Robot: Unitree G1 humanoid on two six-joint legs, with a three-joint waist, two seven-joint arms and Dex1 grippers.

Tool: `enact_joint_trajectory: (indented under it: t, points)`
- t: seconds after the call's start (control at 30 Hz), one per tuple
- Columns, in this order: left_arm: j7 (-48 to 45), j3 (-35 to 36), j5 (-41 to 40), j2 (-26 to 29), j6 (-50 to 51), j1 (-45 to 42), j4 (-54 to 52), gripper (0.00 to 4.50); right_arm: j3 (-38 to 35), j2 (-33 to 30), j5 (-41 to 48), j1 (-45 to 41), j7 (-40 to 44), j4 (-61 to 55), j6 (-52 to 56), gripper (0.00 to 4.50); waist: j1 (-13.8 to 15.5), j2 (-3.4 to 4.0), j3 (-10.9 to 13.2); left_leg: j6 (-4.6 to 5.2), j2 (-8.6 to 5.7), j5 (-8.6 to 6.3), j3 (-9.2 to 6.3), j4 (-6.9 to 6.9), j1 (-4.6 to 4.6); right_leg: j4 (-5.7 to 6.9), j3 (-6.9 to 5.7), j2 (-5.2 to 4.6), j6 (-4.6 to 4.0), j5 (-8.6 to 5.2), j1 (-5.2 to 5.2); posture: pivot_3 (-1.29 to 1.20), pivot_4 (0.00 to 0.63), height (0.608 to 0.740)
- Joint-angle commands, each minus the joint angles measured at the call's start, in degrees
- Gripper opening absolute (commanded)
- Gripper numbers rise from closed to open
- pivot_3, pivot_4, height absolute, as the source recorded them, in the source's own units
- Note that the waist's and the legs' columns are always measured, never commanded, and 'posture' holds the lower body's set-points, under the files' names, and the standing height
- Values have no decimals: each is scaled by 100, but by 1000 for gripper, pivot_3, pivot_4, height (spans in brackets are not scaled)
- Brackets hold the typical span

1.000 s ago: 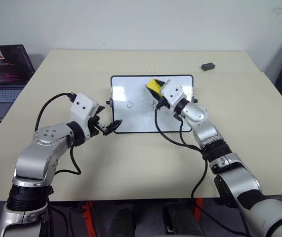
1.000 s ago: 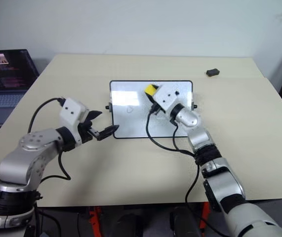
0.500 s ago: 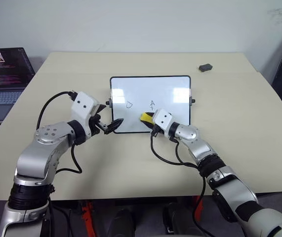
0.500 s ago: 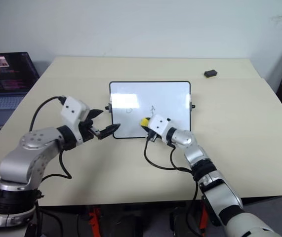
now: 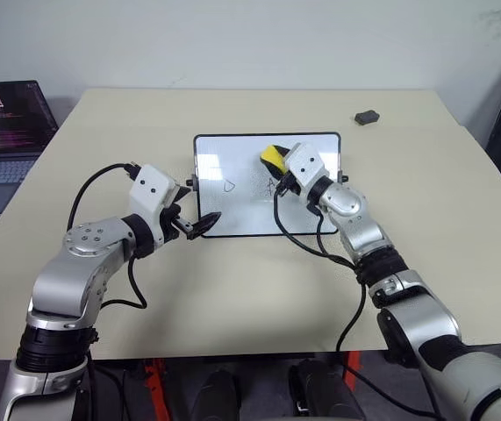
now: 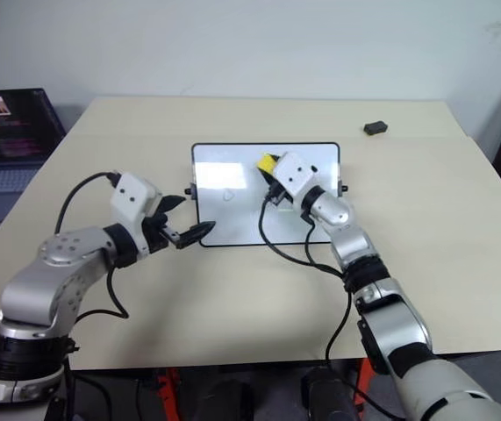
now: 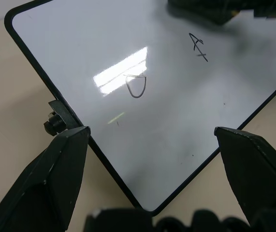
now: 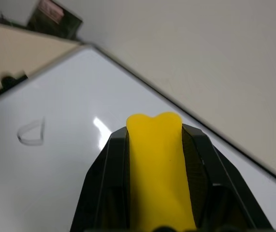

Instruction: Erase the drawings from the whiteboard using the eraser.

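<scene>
The whiteboard [image 5: 311,210] stands tilted at mid-table, black-framed. Two of the drawings show on it: a D-like outline [image 5: 230,186] and a 4-like mark [image 5: 272,185], also seen in the left wrist view as the outline [image 7: 137,86] and the mark [image 7: 198,47]. My right gripper [image 5: 276,161] is shut on the yellow eraser [image 5: 272,156], held over the board's far half just above the 4-like mark. The eraser [image 8: 154,159] sits squeezed between the black fingers [image 8: 109,169]. My left gripper [image 5: 199,224] stands open at the board's near left corner, fingers [image 7: 55,169] spread to either side of it.
A small dark grey object [image 5: 367,116] lies on the table [image 5: 232,289] at the far right. An open laptop [image 5: 4,132] stands off the table's left side. Black cables loop from both wrists over the table in front of the board.
The right gripper swept the eraser to the board's near edge half a second ago, then back to the far half. Both marks still show. The left gripper stayed put.
</scene>
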Motion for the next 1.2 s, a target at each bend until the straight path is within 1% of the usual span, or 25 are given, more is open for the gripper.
enact_joint_trajectory:
  t: [0.03, 0.2, 0.3, 0.4, 0.47, 0.53, 0.6, 0.63, 0.7, 0.8, 0.93, 1.1, 1.2]
  points:
    - [-35, 40, 17, 18, -98, -74, -109, 4500, 228, 10, -157, 269, 241, 104, 217, 1120, -6, -4, -3, 0, 1, 0, -2, 1, 6, 0, -2, 0, 0, 0, 6, 0, 150, 740]
    - [-36, 63, 13, 14, -97, -89, -103, 4500, 598, -83, -183, 819, 1007, -268, 595, 1120, -13, -5, -4, 1, 0, 0, 1, 1, 43, 4, 0, 2, 8, -4, 39, 0, 150, 740]
    - [-28, 62, 14, -6, -105, -98, -89, 4500, 766, -171, -225, 1005, 1301, -527, 772, 1120, -13, -4, -3, 5, 2, 3, 5, 2, 63, 8, 4, 5, 23, -13, 53, 0, 150, 740]
    - [-21, 50, 17, -25, -109, -117, -78, 4500, 644, -131, -14, 1017, 1285, -895, 469, 1120, -13, -3, -2, 7, 3, 5, -1, 2, 109, 5, 1, 8, 27, -19, 103, 0, 150, 740]
    - [-22, 43, 24, -31, -121, -111, -72, 4500, 407, -26, 278, 932, 1183, -1146, 45, 1120, -12, -1, 0, 7, 3, 5, -1, 3, 108, 3, 1, 9, 28, -20, 105, 0, 150, 740]
    - [-19, 39, 29, -33, -127, -111, -67, 4500, 177, 34, 448, 810, 995, -1230, -197, 1120, -11, -1, 1, 7, 3, 5, 0, 2, 93, 0, 3, 10, 28, -20, 91, 0, 150, 740]
    - [-14, 33, 33, -39, -126, -118, -61, 4500, 31, -8, 354, 634, 657, -1073, -304, 1119, -10, -1, 1, 4, 3, 3, 1, -1, 78, 0, 3, 10, 25, -18, 75, 0, 150, 740]
    - [-14, 29, 35, -41, -127, -114, -64, 4500, -19, -49, 247, 534, 430, -926, -311, 1119, -9, -1, 1, 2, 4, 2, 2, -1, 67, 1, 4, 9, 9, -8, 61, 0, 150, 740]
    - [-15, 26, 32, -45, -126, -100, -75, 4500, -48, -122, 47, 376, 77, -638, -244, 1119, -4, -2, 0, 2, 3, 2, -2, 1, 19, 4, 0, 6, 0, -2, 16, 0, 150, 740]
    - [-14, 12, 41, -54, -127, -109, -73, 4500, 58, -186, -139, 323, -71, -319, -24, 1119, 9, -2, 0, 0, 3, 1, -4, -2, -2, -2, -4, 2, -2, -1, -1, 0, 150, 740]
    - [-14, 19, 43, -48, -125, -115, -86, 4500, 251, -226, -189, 602, 272, -353, 410, 1119, -3, -4, -1, -1, 2, -2, 0, 0, -1, -5, 1, 0, 0, -2, 2, 0, 150, 740]
    - [-19, 33, 44, -35, -132, -112, -84, 4500, 599, -379, -245, 982, 978, -763, 913, 1119, -7, -5, -2, 0, -1, -1, 0, 2, 44, 0, -1, 1, 15, -11, 42, 0, 150, 740]
    - [-19, 26, 46, -41, -137, -126, -74, 4500, 618, -395, -229, 1015, 1035, -920, 1043, 1119, -13, -5, -2, 8, 1, 5, 6, 3, 58, 7, 6, 5, 24, -16, 49, 0, 150, 740]
